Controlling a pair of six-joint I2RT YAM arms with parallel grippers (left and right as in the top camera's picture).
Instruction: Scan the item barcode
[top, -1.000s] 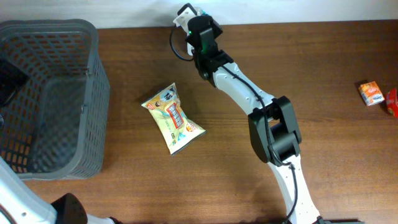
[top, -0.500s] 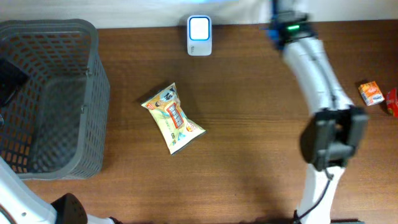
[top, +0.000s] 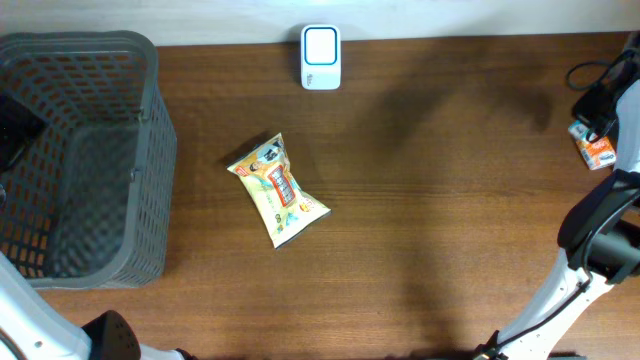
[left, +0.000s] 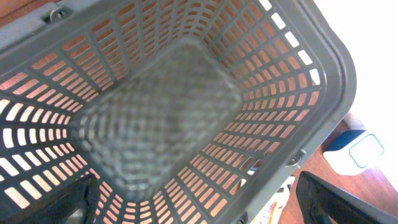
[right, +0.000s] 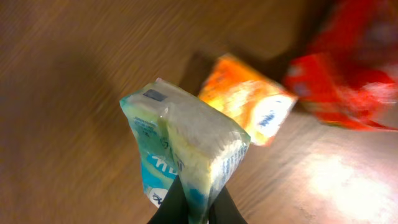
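One grey basket (top: 150, 150), one white scanner (top: 321, 58) and one yellow snack bag (top: 278, 190) are lying on the wooden table (top: 430, 230). One orange carton (right: 249, 106) and one red pack (right: 348, 81) are sitting near its right edge, the red pack blurring and running out of frame. The right gripper (right: 193, 208) is pinching one blue-and-white packet (right: 186, 137) by its lower end, jaws nearly together; the packet's print is showing too soft to read. The packet is hanging near the carton, well apart from the scanner. The left gripper (left: 199, 208) is hovering over the basket with fingers (left: 339, 199) spread wide, only their tips showing.
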